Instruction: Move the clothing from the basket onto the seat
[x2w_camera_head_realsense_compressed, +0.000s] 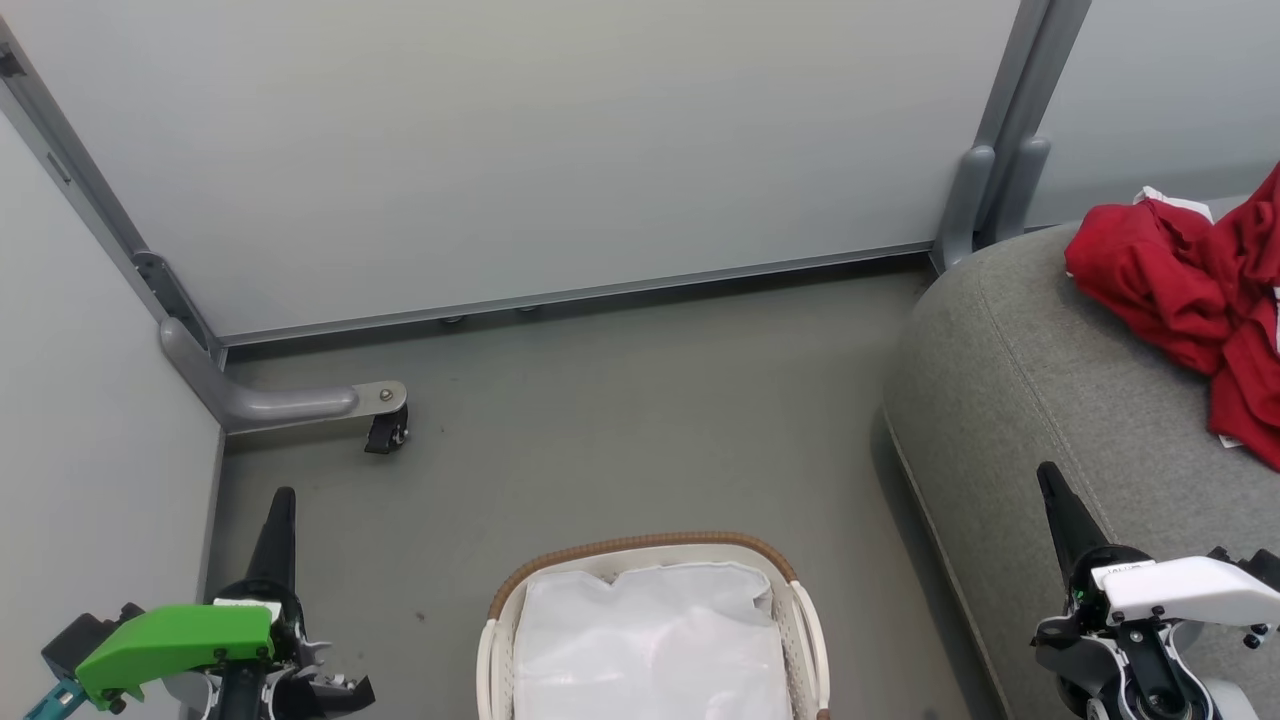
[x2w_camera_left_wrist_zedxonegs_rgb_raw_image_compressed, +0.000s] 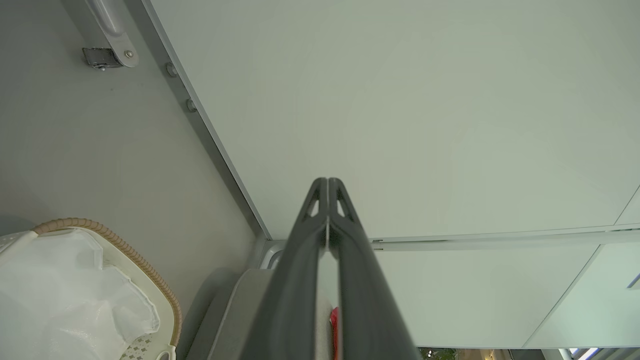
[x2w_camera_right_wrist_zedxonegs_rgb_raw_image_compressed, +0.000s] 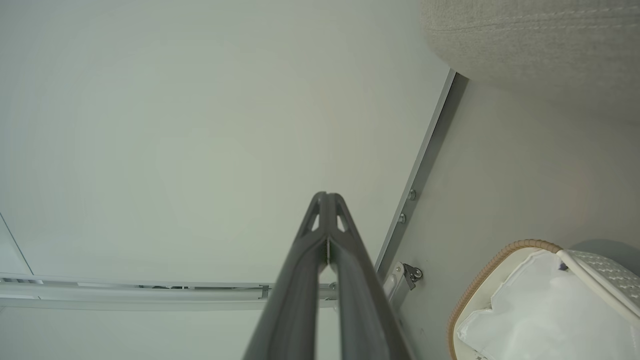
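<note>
Red clothing (x2w_camera_head_realsense_compressed: 1190, 300) in a heap on top of the big grey seat (x2w_camera_head_realsense_compressed: 1020, 400), far right in the head view. Lies up and to the right of the right gripper (x2w_camera_head_realsense_compressed: 1052, 490), well apart from it. Right gripper pressed together, holding nothing, low down by the seat's side. Left gripper (x2w_camera_head_realsense_compressed: 283, 505) pressed together too, empty, above the floor (x2w_camera_head_realsense_compressed: 600, 420), far from the clothing. Between both, the basket (x2w_camera_head_realsense_compressed: 640, 546) on the floor, white liner (x2w_camera_head_realsense_compressed: 650, 640) showing inside.

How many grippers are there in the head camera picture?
2. The left gripper is at the lower left, above the floor left of the basket; the right gripper is at the lower right, by the seat. Both are shut, holding nothing.
</note>
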